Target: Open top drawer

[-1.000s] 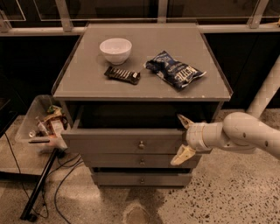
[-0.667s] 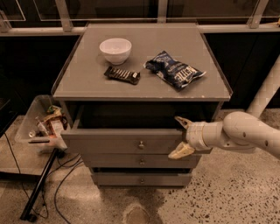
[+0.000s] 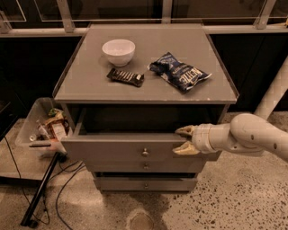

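Speckled floor [image 3: 234,202], dark windows [image 3: 117,9] behind grey cabinet [image 3: 90,81]

On the cabinet top [image 3: 90,87] you have the bowl [image 3: 119,51] at the back left, the wrapped bar [image 3: 125,77] just in front of it, and the snack bag [image 3: 179,71] to their right. Beneath it the top drawer [image 3: 112,148] stands out over the two lower drawers [image 3: 130,167], and the gripper [image 3: 184,140] sits at the right end of its front panel, one finger at the upper edge, the other lower against the face. Left of the cabinet you find a bin [image 3: 28,134] on the floor, a pole [image 3: 40,188] lying before it.
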Controlling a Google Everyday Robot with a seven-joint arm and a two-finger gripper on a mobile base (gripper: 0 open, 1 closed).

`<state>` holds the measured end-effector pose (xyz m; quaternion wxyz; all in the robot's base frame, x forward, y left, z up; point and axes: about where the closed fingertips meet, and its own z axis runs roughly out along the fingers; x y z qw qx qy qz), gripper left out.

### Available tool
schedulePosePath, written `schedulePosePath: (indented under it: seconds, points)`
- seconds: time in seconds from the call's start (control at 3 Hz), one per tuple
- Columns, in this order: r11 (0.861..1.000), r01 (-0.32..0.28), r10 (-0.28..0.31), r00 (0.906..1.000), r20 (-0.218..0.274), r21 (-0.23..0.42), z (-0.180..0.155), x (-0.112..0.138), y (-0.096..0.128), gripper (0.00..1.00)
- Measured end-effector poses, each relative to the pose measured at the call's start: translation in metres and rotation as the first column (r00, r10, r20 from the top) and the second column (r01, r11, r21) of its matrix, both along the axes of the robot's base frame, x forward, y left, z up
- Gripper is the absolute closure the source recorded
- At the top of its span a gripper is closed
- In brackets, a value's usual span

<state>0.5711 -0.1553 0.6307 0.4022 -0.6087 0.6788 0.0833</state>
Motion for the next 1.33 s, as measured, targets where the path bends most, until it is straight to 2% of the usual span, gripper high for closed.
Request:
schedulePosePath:
  seconds: [0.33, 0.67, 1.33]
  points:
    - [1.0, 0.0, 0.0, 1.0, 0.0, 0.0, 0.0, 0.0, 0.0, 0.88]
    - [1.0, 0.0, 0.0, 1.0, 0.0, 0.0, 0.009, 0.002, 0.0, 1.0]
    - [1.0, 0.02, -0.02, 0.9998, -0.008, -0.001, 0.011, -0.004, -0.002, 1.0]
